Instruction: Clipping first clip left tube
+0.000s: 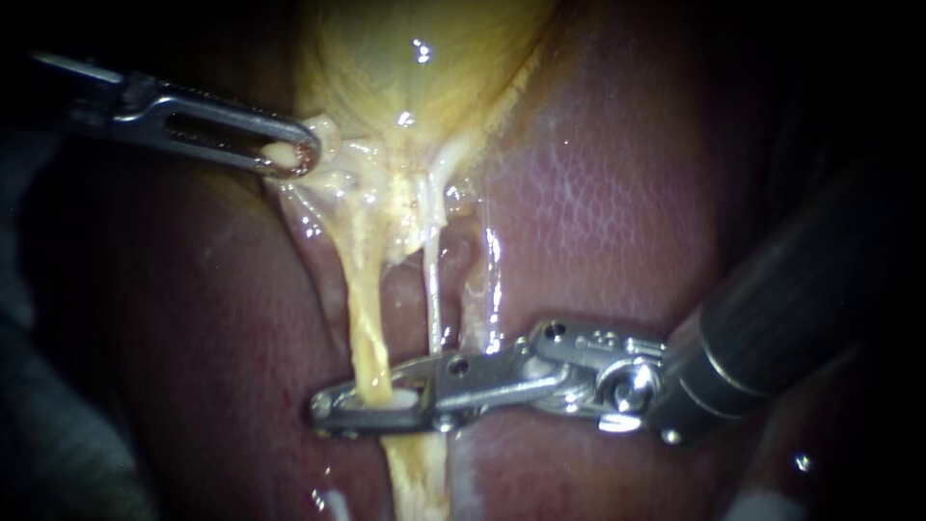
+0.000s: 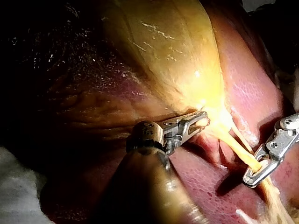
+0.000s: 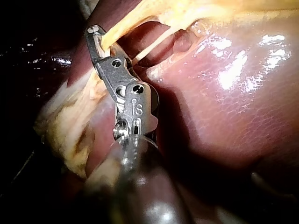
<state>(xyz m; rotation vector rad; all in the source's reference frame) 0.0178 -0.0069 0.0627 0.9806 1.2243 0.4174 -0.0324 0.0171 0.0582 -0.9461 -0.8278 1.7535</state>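
The gallbladder (image 1: 424,68) lies yellow against the liver (image 1: 598,212). At its lower left edge, the left instrument (image 1: 289,154) has its jaws clamped on a pinch of gallbladder wall. Two tubes run down from the gallbladder's neck: the thick left tube (image 1: 365,318) and, just beside it, a thin right tube (image 1: 434,289). Well below the gallbladder, the right instrument (image 1: 371,403) has its jaws closed across the left tube, with a white clip (image 1: 394,397) showing between them against the tube. The right tube meets the instrument nearer its hinge; I cannot tell whether it lies inside the jaws.
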